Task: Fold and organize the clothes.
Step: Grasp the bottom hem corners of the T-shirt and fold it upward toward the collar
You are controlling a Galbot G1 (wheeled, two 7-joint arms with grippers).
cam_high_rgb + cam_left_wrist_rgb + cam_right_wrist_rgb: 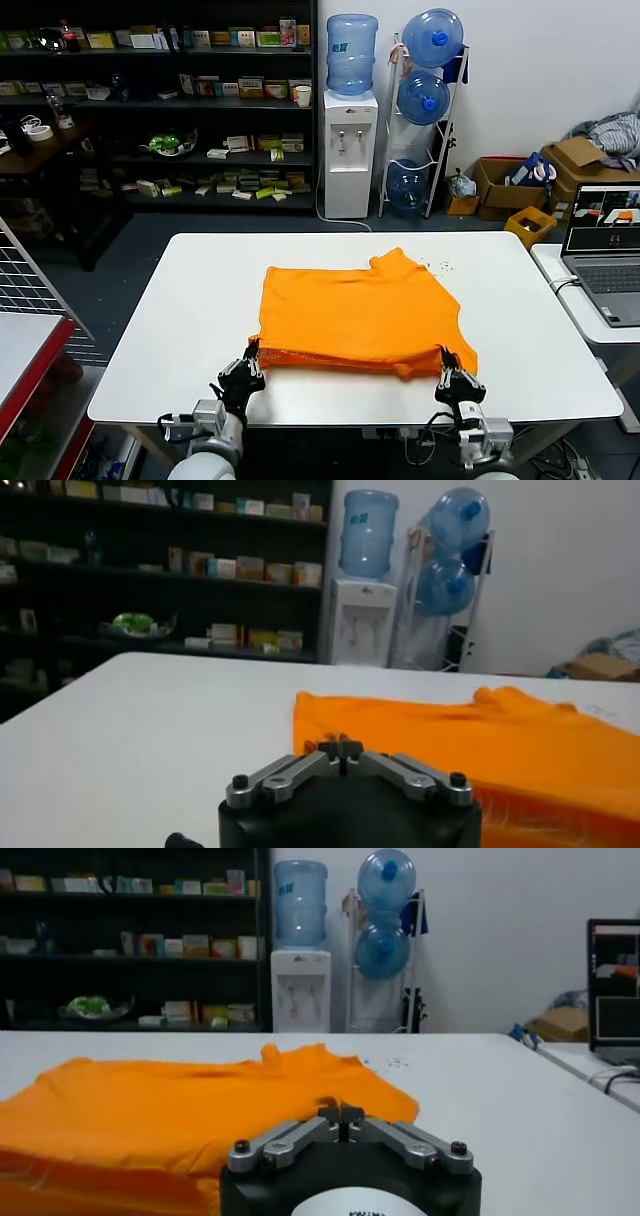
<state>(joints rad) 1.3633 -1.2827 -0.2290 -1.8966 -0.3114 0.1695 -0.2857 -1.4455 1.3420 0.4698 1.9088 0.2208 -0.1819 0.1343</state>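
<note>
The bright orange T-shirt [360, 310] lies plain side up on the white table [190, 300], with its near edge doubled over. My left gripper [251, 353] is shut on the shirt's near left corner, low over the table. My right gripper [447, 361] is shut on the near right corner. In the left wrist view the fingertips [342, 746] meet with orange cloth [480, 730] pinched between them. In the right wrist view the shut fingertips [341, 1114] hold a raised fold of the shirt [180, 1108].
An open laptop [606, 240] sits on a side table to the right. A water dispenser [350, 150], a rack of water bottles [428, 100], dark shelves [160, 100] and cardboard boxes [510, 185] stand beyond the table. A wire rack [30, 290] is at the left.
</note>
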